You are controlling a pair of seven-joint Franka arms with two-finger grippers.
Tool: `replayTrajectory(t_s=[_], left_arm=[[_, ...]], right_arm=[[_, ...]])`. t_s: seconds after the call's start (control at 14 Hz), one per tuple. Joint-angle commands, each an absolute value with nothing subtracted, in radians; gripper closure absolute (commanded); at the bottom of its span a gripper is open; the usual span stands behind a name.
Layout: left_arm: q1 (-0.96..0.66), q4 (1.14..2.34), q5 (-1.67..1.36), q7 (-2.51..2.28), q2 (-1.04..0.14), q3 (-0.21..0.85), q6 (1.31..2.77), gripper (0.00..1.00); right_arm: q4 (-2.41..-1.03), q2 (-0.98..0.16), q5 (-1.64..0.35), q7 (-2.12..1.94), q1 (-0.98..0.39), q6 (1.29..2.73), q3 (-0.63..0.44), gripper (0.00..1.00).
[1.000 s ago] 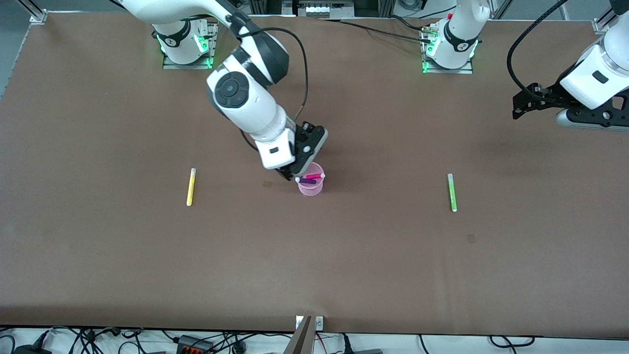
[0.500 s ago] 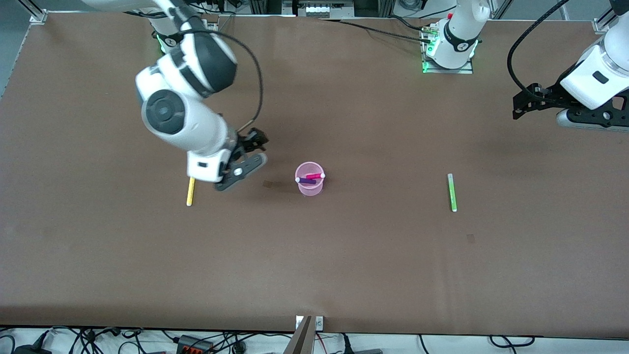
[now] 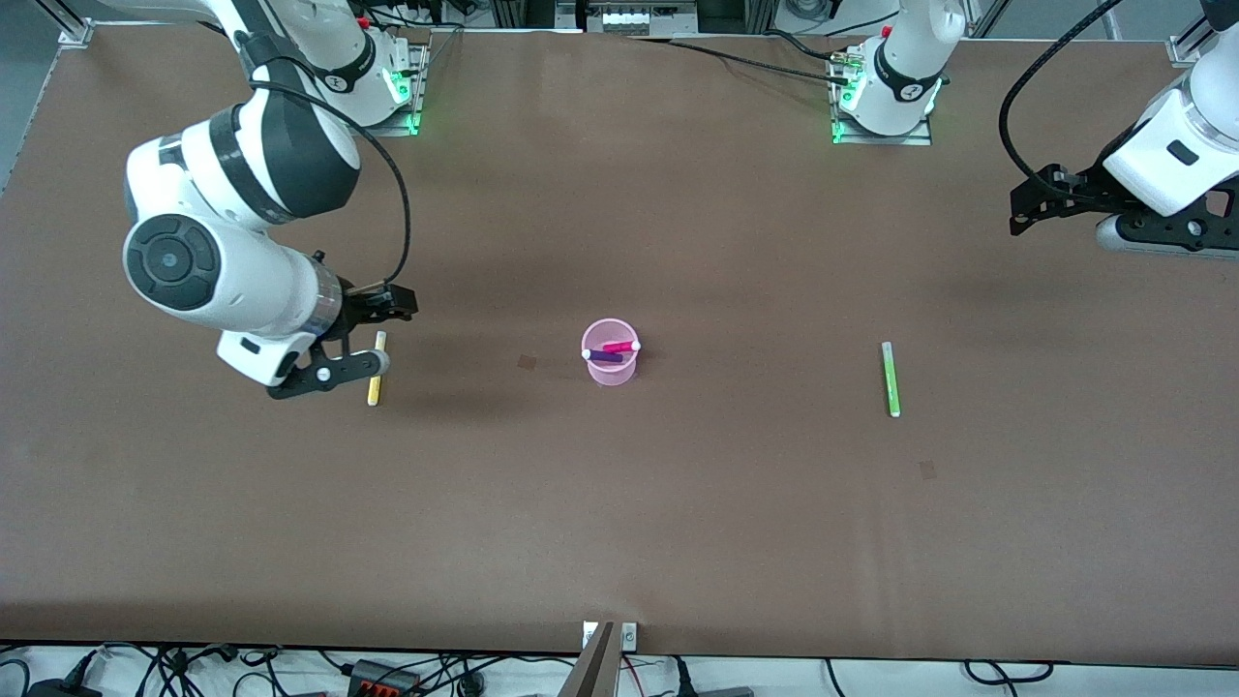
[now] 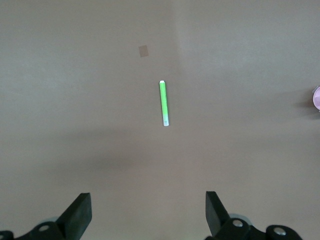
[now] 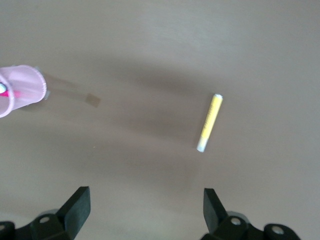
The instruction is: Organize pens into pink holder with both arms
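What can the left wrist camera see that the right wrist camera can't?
Only the left wrist view shows the light green pen lying flat on the table, with the open left gripper up in the air above it.

Only the right wrist view shows the yellow pen lying on the table, and the open right gripper above it. It also shows a pen inside the cup.

Both views show the brown table and the pink holder, though the left wrist view catches just its edge.

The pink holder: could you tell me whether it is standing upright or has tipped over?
Upright. The pink holder stands on its base with its round rim up, and the magenta pen and purple pen lean inside it.
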State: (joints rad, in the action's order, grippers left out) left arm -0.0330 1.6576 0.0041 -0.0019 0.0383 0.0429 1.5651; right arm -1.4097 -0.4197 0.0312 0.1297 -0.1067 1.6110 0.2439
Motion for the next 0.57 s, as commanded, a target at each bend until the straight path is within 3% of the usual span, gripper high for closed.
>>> replayTrajectory(t_s=[0.0, 0.21, 0.5], left_arm=[[-0.029, 1.632, 0.017, 0.015, 0.028, 0.046, 1.546, 0.00], [-0.029, 1.632, 0.017, 0.015, 0.028, 0.046, 1.546, 0.00], [-0.029, 1.632, 0.017, 0.015, 0.028, 0.046, 1.545, 0.00]], right_arm=[[-1.408, -0.387, 0.054, 0.170, -0.114, 1.582, 0.190, 0.00], [-1.312, -0.383, 0.058, 0.166, -0.114, 1.580, 0.105, 0.00], [-1.310, -0.348, 0.011, 0.155, -0.103, 1.583, 0.002, 0.00]])
